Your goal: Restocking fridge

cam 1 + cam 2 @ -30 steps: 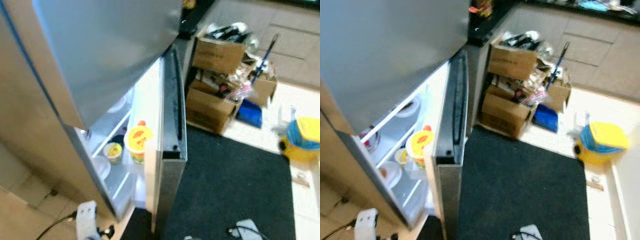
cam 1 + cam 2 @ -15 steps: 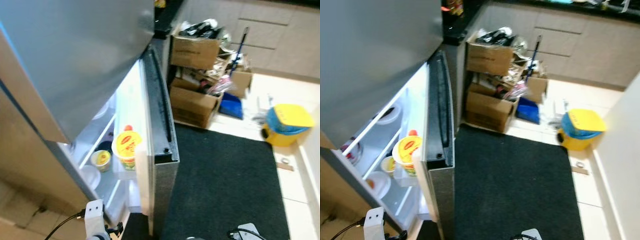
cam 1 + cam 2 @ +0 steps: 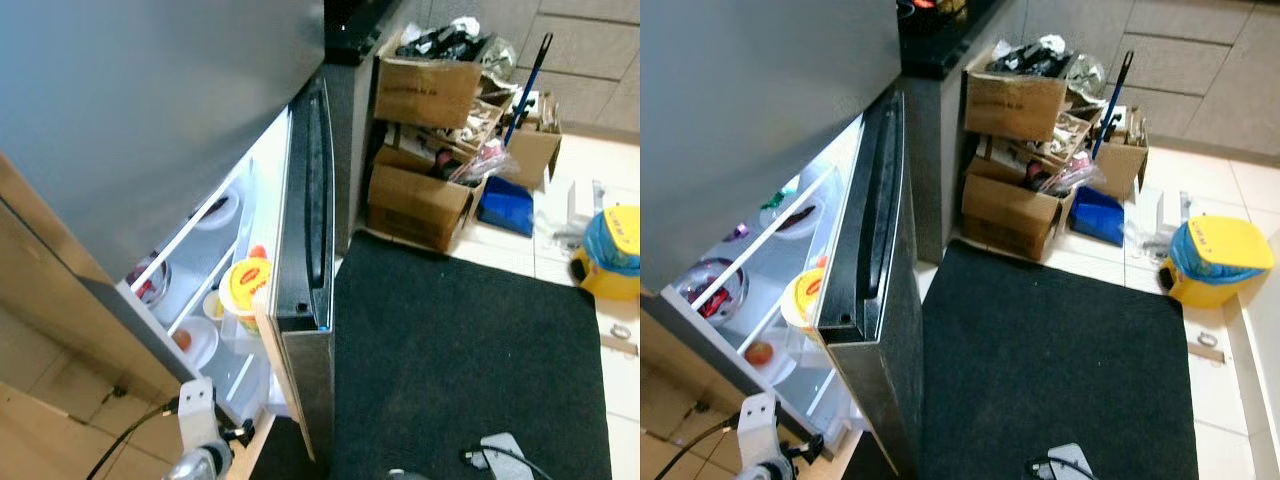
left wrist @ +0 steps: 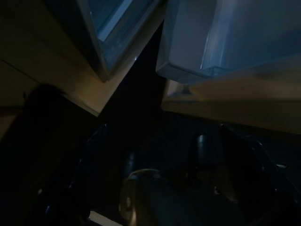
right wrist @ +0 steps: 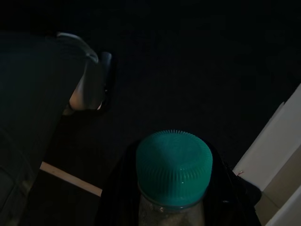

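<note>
One fridge [image 3: 150, 120] stands open, its door [image 3: 305, 300] swung out over the black mat [image 3: 470, 350], a yellow-lidded tub [image 3: 245, 290] inside. Right fingers clench a green-capped bottle [image 5: 174, 169] above that mat; the left fingers' state I cannot tell.

Fridge door [image 3: 865, 300] ajar, lit shelves [image 3: 760, 250] stocked; black mat [image 3: 1050, 360], cardboard boxes [image 3: 1015, 150], yellow bin [image 3: 1218, 262] beyond.

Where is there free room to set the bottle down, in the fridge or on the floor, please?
The black mat is bare between the fridge door and the yellow bucket. Beyond it, boxes crowd the counter's foot. In the fridge, bowls and a yellow-lidded tub fill the shelves. The right gripper's bottle has a green cap.
</note>
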Robot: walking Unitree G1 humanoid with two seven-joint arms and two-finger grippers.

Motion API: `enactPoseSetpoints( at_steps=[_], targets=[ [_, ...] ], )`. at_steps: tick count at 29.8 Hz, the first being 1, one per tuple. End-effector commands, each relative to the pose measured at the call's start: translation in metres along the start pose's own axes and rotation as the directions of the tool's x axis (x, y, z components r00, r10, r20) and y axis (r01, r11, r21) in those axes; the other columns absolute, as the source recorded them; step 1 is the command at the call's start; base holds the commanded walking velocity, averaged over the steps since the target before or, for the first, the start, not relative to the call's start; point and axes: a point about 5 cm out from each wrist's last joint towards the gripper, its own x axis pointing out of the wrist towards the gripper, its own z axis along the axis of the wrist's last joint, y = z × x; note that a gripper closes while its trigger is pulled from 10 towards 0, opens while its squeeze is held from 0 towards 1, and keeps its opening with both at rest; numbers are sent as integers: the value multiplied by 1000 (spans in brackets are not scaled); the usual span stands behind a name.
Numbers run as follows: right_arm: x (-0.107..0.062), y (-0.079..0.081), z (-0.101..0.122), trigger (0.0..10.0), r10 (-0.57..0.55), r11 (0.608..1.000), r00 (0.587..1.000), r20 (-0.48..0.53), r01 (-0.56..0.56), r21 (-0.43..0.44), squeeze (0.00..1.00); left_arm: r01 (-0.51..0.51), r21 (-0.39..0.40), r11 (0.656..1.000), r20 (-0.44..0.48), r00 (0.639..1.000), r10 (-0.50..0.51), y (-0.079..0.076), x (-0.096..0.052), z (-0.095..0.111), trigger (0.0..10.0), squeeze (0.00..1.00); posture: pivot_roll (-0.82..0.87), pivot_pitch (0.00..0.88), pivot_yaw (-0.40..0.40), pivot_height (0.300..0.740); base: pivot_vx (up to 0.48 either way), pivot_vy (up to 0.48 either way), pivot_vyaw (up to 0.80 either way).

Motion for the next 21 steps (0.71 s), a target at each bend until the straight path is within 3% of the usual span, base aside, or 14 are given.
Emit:
enactPoseSetpoints(
  at_steps=[1,6,10,13,16,18,21],
  targets=[
    [-1,0,-4,10000,-6,1000,1000,-9,6,21,0,2,-28,1000,-10,1000,-2,-2,0,-3,10000,0,-77,71,-3,740,0,0,0],
    [-1,0,-4,10000,-6,1000,1000,-9,6,19,0,57,-177,983,83,996,-43,-19,8,16,10000,0,-74,70,-6,740,0,0,0],
    [-1,-1,-4,10000,-6,1000,1000,-9,6,16,0,110,-207,972,109,990,-88,-27,10,22,10000,0,-74,70,-6,740,0,0,0],
    [-1,-1,-3,10000,-7,1000,1000,-7,8,15,0,268,-256,929,147,960,-237,-49,13,29,10000,0,-74,69,-4,740,0,0,0],
    [-1,-1,-3,10000,-9,1000,1000,-7,9,16,0,316,-248,916,141,947,-288,-56,13,28,10000,0,-74,69,-4,740,0,0,0],
    [-1,-1,-3,10000,-8,1000,1000,-8,8,16,0,383,-179,906,119,923,-366,-70,14,28,10000,0,-73,69,-5,740,0,0,0],
    [-1,-1,-3,10000,-7,1000,1000,-8,7,16,0,495,-81,865,86,868,-489,-95,14,27,10000,0,-71,70,-6,740,0,0,0]
  ],
)
